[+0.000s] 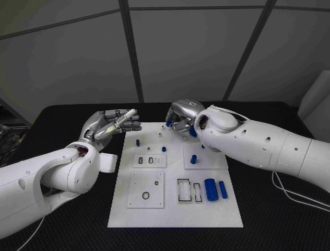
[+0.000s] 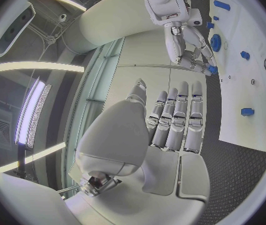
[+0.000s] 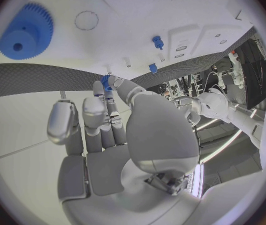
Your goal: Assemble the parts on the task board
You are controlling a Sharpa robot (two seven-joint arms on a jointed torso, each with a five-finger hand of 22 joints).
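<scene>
The white task board (image 1: 173, 209) lies mid-table. My right hand (image 1: 183, 115) hovers over the board's far edge and pinches a small blue part (image 3: 105, 80) between its thumb and a fingertip; the part (image 2: 213, 69) also shows in the left wrist view. A blue gear (image 3: 26, 32) lies on the board close to that hand. My left hand (image 1: 110, 126) is raised beside the board's far left corner, fingers (image 2: 177, 120) stretched out straight, holding nothing. Small blue pegs (image 1: 138, 142) stand in the board's far half, and two blue cylinders (image 1: 210, 189) lie near its right edge.
The small white block (image 1: 107, 163) just left of the board, beside my left wrist, is part of my left arm. The board carries raised white plates with slots (image 1: 184, 191) and a ring hole (image 1: 145, 195). A cable (image 1: 289, 193) trails on the table at the right.
</scene>
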